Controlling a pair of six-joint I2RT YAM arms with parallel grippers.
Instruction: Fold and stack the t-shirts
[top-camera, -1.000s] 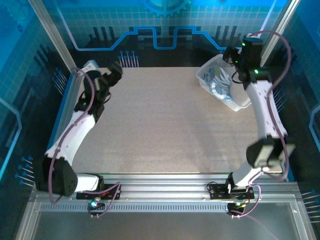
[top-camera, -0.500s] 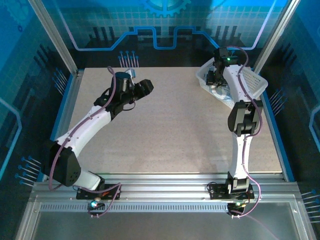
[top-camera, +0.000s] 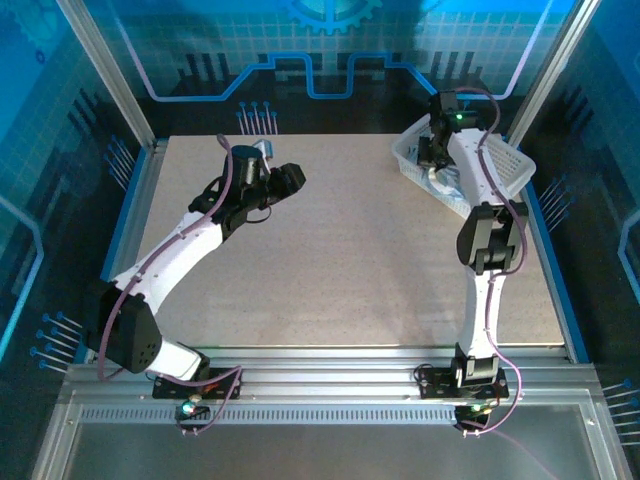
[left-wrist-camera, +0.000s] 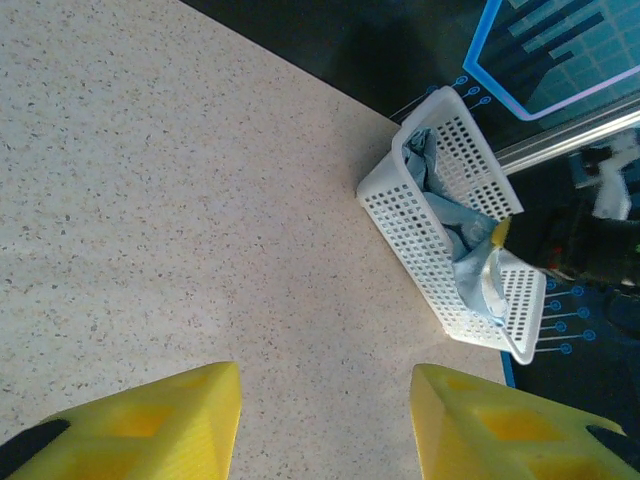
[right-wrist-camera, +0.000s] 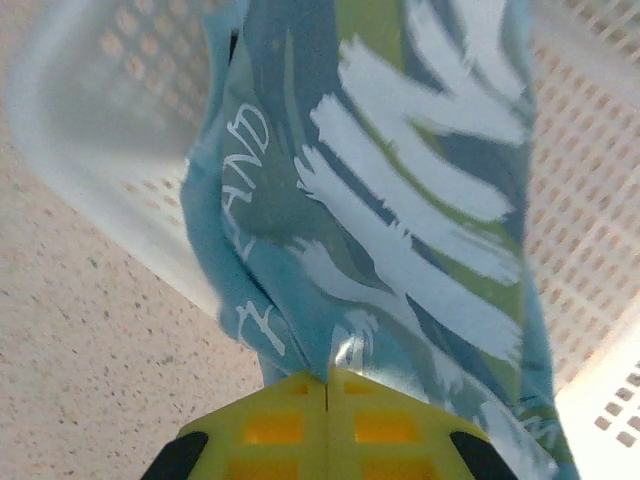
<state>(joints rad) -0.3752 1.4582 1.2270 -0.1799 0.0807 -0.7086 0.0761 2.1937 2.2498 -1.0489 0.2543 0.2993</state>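
We pinch the shirt (right-wrist-camera: 400, 200) in the basket (right-wrist-camera: 90, 130) with the right gripper (right-wrist-camera: 327, 385), likely by one fold, to lift it out; the left gripper (left-wrist-camera: 325, 405) hangs spread above the table (left-wrist-camera: 150, 200).

Your left arm (top-camera: 180, 250) swings out from its base at the near edge toward the left side. It then bends back toward the middle of the table (top-camera: 350, 270), wrist raised, with the left end effector (top-camera: 290, 178) pointing to the right. In the left wrist view its yellow fingers (left-wrist-camera: 170, 420) stand apart with nothing gripped (just bare surface shows in the gap). Your right arm (top-camera: 478, 300) runs almost straight away from its base, elbow about halfway along. The forearm reaches into the far right corner with the wrist tipped downward. The right end effector (right-wrist-camera: 327, 380) has its tips pressed together, pinching a fold of the t-shirt (right-wrist-camera: 400, 200).
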